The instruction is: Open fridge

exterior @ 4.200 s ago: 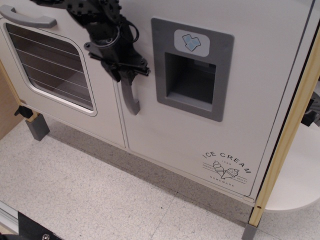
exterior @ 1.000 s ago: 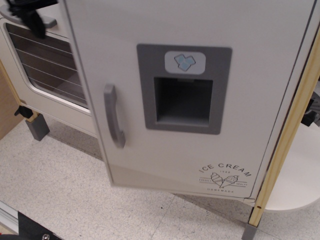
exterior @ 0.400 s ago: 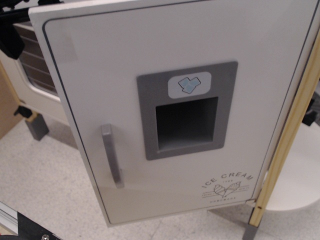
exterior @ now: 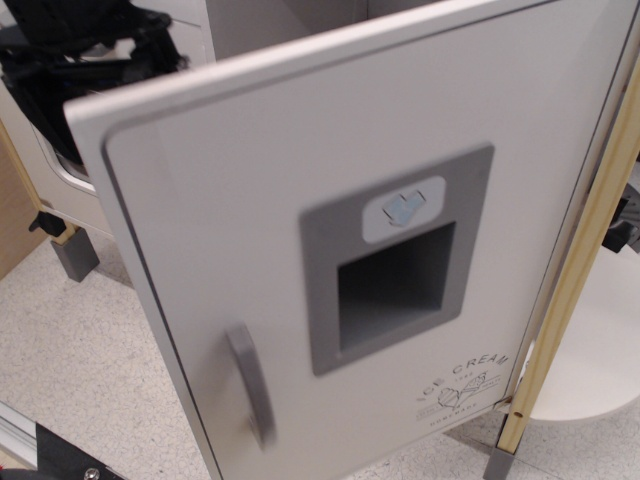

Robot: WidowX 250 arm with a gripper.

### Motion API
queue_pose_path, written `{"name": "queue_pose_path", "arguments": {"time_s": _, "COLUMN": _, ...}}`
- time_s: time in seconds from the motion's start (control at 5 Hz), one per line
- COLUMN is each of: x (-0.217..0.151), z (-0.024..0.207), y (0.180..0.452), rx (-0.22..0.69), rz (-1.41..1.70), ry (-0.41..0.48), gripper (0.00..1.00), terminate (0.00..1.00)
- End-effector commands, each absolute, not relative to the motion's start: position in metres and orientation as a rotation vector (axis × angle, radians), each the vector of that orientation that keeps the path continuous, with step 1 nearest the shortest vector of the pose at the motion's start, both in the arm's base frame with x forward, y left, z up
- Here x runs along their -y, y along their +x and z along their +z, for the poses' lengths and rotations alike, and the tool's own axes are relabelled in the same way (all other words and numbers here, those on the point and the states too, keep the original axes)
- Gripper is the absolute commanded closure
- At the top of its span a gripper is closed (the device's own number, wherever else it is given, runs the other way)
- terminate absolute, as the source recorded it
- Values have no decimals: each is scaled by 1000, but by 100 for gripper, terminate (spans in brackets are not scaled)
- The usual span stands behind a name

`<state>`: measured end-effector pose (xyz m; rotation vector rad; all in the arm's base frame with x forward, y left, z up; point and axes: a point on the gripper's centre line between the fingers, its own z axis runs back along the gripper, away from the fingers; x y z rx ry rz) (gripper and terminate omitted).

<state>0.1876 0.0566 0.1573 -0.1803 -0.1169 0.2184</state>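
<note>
The white fridge door stands swung wide open toward the camera, hinged on its right side. It carries a grey vertical handle, a grey recessed dispenser panel, an ice-cube sticker and the ICE CREAM print. The fridge's white inside shows above the door's top edge. My black gripper is at the top left, behind the door's free top corner and clear of the handle. It is blurred, and I cannot make out how its jaws stand.
The white oven door is mostly hidden behind the gripper and the fridge door. A wooden post runs down the right side, with a white rounded shelf beyond it. A grey cabinet foot stands on the speckled floor.
The fridge door has swung from shut to wide open toward the camera. The gripper has left the handle and moved up to the top left, behind the door's edge.
</note>
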Motion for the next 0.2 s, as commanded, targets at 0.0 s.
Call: {"name": "queue_pose_path", "arguments": {"time_s": 0.0, "x": -36, "z": 167, "y": 178, "rx": 153, "rz": 115, "ry": -165, "gripper": 0, "terminate": 100}}
